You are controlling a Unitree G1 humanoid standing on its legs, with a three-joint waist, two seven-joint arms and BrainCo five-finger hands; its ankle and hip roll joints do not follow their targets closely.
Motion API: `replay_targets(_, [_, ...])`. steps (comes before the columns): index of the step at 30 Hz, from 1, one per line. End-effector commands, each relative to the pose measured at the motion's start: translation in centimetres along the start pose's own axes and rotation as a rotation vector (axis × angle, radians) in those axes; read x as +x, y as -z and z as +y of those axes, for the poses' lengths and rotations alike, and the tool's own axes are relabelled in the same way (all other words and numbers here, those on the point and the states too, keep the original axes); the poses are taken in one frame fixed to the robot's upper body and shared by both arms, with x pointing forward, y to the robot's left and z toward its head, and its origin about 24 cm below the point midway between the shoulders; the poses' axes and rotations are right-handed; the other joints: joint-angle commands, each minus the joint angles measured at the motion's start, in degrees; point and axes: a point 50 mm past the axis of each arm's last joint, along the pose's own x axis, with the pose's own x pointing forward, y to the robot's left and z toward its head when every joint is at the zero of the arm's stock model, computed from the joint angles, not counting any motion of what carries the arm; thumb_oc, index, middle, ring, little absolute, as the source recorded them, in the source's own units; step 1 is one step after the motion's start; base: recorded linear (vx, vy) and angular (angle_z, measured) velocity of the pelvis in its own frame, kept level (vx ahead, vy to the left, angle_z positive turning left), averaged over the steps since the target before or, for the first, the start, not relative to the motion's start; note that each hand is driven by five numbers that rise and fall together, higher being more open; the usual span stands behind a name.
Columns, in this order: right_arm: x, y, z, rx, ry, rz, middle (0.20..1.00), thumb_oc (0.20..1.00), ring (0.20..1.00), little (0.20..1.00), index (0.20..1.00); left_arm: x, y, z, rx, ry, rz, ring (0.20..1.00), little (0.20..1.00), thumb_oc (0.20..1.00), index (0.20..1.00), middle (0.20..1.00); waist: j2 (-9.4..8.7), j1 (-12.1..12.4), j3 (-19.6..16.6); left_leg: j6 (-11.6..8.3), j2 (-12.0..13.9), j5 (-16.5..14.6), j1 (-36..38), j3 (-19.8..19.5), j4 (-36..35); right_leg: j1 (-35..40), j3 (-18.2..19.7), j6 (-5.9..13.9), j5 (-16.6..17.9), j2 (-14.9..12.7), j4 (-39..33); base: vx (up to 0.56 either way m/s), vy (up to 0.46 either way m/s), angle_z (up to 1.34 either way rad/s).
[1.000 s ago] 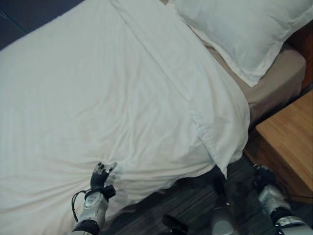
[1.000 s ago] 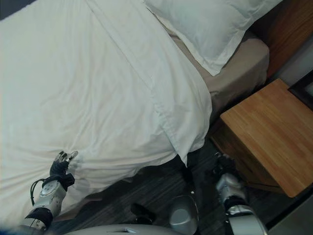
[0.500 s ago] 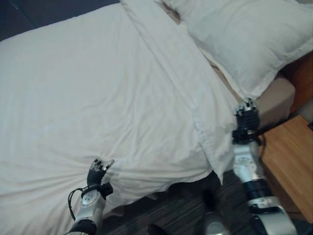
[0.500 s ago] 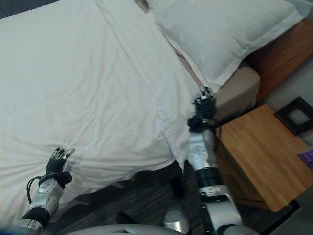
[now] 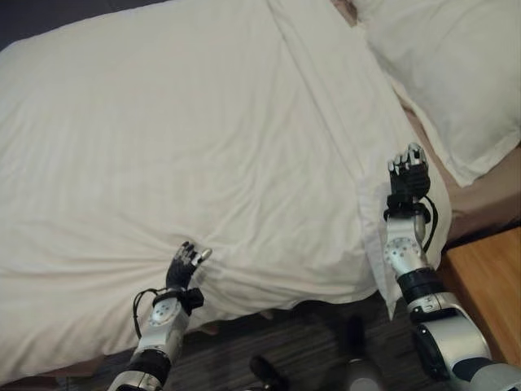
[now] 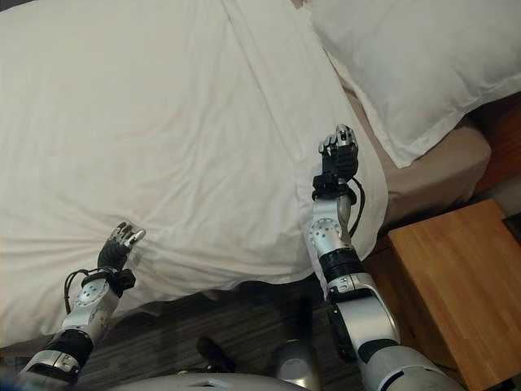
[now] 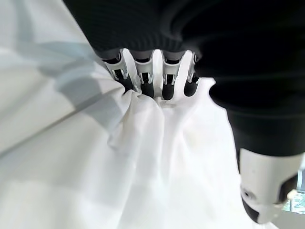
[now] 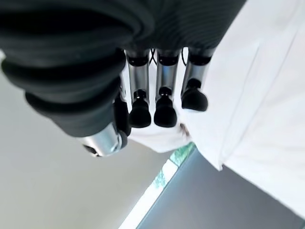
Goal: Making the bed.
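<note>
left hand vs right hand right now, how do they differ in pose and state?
The left hand sits low at the near edge of the white duvet; its wrist view shows the fingers open against a bunched fold of it. The right hand is raised over the duvet's turned-down corner beside the pillow, fingers curled with nothing between them. Only the right hand has curled fingers.

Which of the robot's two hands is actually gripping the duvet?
Neither: the left hand is open against a fold of the white duvet. The right hand hovers near the duvet's corner, holding nothing.
</note>
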Motion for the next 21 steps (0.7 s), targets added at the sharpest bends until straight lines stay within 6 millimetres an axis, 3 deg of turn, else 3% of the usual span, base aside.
replay_targets(1, [1.7,-0.6,1.2,-0.007,0.002,0.035,0.200,0.200,0.200,0.200,0.200,1.4,-0.3,-9.9,-0.064,0.326,0.029,1.000,1.000,1.000,1.000,1.000,10.02,-4.72,6.82,-7.72,4.03,2.43,7.61,0.50,0.93,-5.20,3.14,0.00,3.69,1.60,1.00,-0.04,0.066,-0.12])
replay_targets(3, [0.3,1.7,-1.6,-0.103,0.083,0.152,0.200,0.200,0.200,0.200,0.200,1.5,0.2,-10.1,-0.058,0.310,0.052,1.000,1.000,1.000,1.000,1.000,11.26,-5.71,6.86,-7.37,3.53,1.79,6.62,0.65,0.91,-6.90,4.53,0.04,3.97,1.93,1.00,-0.02,0.043,-0.34])
replay_targets(6, [-4.0,5.6,-6.8,-0.119,0.223,0.329,0.200,0.200,0.200,0.200,0.200,1.1,1.4,-10.4,-0.064,0.291,0.088,1.000,1.000,1.000,1.000,1.000,12.38,-6.82,5.67,-7.15,3.32,0.97,6.75,1.87,0.86,-8.19,5.68,0.12,4.59,2.17,1.00,0.05,0.011,-0.47])
replay_targets(7, [-6.3,5.8,-10.4,-0.129,0.360,0.362,0.200,0.200,0.200,0.200,0.200,1.0,1.7,-10.1,-0.100,0.268,0.098,1.000,1.000,1.000,1.000,1.000,12.38,-7.70,5.62,-7.12,3.25,0.65,7.16,2.07,0.83,-8.13,5.85,0.11,4.63,2.40,1.00,0.09,0.008,-0.33])
replay_targets(9, [-8.6,6.2,-13.1,-0.145,0.453,0.411,0.200,0.200,0.200,0.200,0.200,0.8,2.3,-9.8,-0.139,0.247,0.119,1.000,1.000,1.000,1.000,1.000,11.90,-8.38,5.19,-6.90,3.04,0.10,8.15,2.19,0.80,-7.35,5.80,0.13,4.67,2.75,1.00,0.07,0.001,-0.13])
replay_targets(14, [-14.5,2.2,-21.2,-0.263,0.732,0.435,0.200,0.200,0.200,0.200,0.200,0.7,2.7,-8.4,-0.246,0.181,0.145,1.000,1.000,1.000,1.000,1.000,8.09,-9.88,4.89,-6.64,3.67,-0.70,11.31,1.36,0.76,-3.97,5.09,0.22,4.26,3.61,1.11,0.03,-0.038,0.03])
replay_targets(16, [-16.7,0.2,-23.5,-0.342,0.803,0.451,0.200,0.200,0.200,0.200,0.200,0.9,2.5,-7.8,-0.269,0.156,0.137,1.000,1.000,1.000,1.000,1.000,5.96,-10.22,4.63,-6.70,4.16,-0.80,12.38,1.24,0.79,-2.47,4.54,0.22,3.94,3.93,1.15,0.00,-0.048,0.03])
replay_targets(17, [-18.5,-0.9,-24.9,-0.460,0.822,0.509,0.200,0.200,0.200,0.200,0.200,0.8,2.4,-7.2,-0.282,0.136,0.132,1.000,1.000,1.000,1.000,1.000,3.97,-10.11,4.07,-6.78,4.65,-0.82,13.50,0.93,0.76,-0.85,4.01,0.22,3.66,4.24,1.15,0.01,-0.040,-0.10])
replay_targets(18, [-18.6,-0.9,-24.9,-0.463,0.823,0.512,0.200,0.200,0.200,0.200,0.200,0.7,2.5,-7.2,-0.281,0.135,0.135,1.000,1.000,1.000,1.000,1.000,3.90,-10.19,4.08,-6.80,4.66,-0.80,13.66,0.88,0.76,-0.65,3.95,0.21,3.61,4.23,1.14,0.01,-0.035,-0.11])
replay_targets(21, [-19.0,-1.6,-25.0,-0.607,0.748,0.552,0.200,0.200,0.200,0.200,0.200,0.2,3.2,-5.6,-0.276,0.080,0.144,1.000,1.000,1.000,1.000,1.000,0.92,-9.96,2.60,-7.08,5.48,-0.72,15.35,0.65,0.76,1.78,3.11,0.41,3.76,4.64,1.08,0.01,-0.022,-0.04])
